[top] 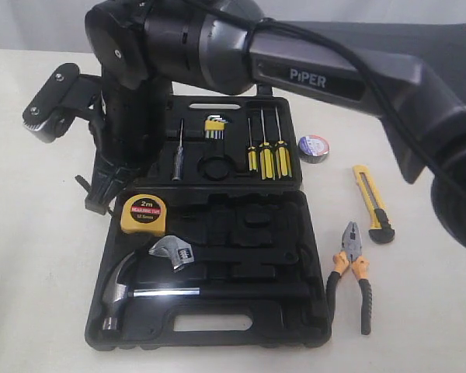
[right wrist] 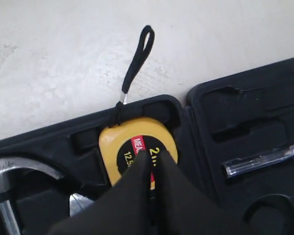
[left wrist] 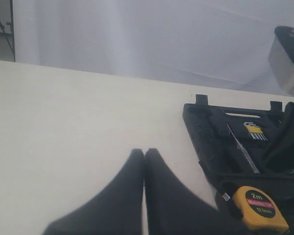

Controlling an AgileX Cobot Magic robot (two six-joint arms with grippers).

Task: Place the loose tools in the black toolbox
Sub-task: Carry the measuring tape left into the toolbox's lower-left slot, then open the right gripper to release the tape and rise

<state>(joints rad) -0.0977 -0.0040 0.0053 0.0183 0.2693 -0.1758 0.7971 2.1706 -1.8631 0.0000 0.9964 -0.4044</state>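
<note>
Right claw (right wrist: 153, 161): fingers pressed together, pinching nothing; tips hang over the yellow tape measure (top: 142, 214). I cannot tell whether they touch it.
Left claw (left wrist: 144, 155): pressed together, empty, over bare table (top: 31, 272).
Tape measure location: seated in a recess at centre left of the frame, inside the black toolbox (top: 295, 330).
Outstanding: tape roll (top: 314, 148), utility knife (top: 373, 203) and pliers (top: 351, 272) lie on the table at right of the frame.
Progress: by my judgement, one of four stowed.
</note>
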